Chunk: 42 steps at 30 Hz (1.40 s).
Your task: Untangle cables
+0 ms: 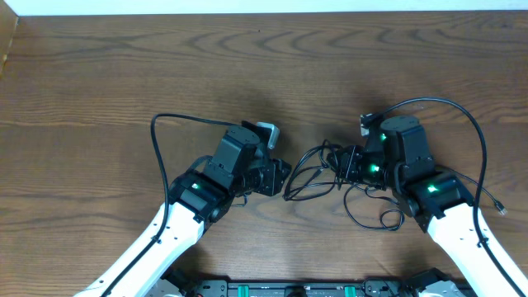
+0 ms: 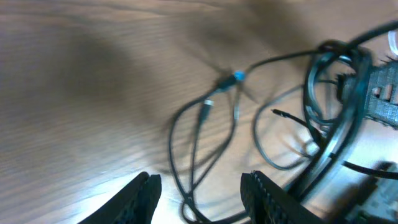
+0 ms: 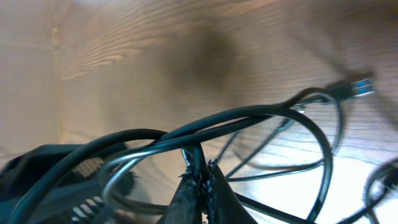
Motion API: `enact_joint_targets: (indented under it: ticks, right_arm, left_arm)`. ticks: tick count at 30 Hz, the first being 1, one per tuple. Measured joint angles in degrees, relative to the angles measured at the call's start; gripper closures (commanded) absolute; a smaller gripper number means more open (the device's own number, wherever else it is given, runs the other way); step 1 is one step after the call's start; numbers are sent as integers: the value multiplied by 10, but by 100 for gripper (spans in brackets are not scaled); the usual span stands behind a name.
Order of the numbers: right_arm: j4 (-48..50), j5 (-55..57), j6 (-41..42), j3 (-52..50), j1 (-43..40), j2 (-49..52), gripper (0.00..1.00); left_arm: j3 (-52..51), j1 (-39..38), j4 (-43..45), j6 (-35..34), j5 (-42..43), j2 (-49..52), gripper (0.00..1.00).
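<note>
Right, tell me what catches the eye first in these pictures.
The cables hang in a black tangle above the table, between the two arms. The right gripper is shut on the cables, with loops arching around its tips. The left gripper stands open over a loose loop, and a blue-tipped plug lies just beyond it.

Two hands [image 2: 200, 190] [image 3: 203, 177], one tangle of cables [image 1: 313, 177]
</note>
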Motion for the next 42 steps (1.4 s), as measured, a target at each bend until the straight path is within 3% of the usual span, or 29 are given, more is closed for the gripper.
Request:
enact_joint_targets:
  ticks: [5, 22, 25, 30, 35, 42]
  right_arm:
    - [-1, 20, 0, 0, 0, 20, 99]
    - [4, 21, 0, 0, 0, 28, 99]
    - [4, 22, 0, 0, 0, 31, 99]
    - [5, 22, 0, 0, 0, 40, 99]
    - [7, 22, 0, 0, 0, 47, 99]
    - [7, 23, 0, 0, 0, 50, 99]
  left_arm:
    - [0, 0, 11, -15, -49, 0, 51]
    - [0, -66, 23, 21, -28, 0, 51]
    - [0, -65, -6, 18, -78, 0, 51]
    - [0, -33, -17, -50, -152, 0, 51]
    - [0, -20, 47, -15, -43, -7, 51]
    - [0, -30, 39, 40, 51, -16, 51]
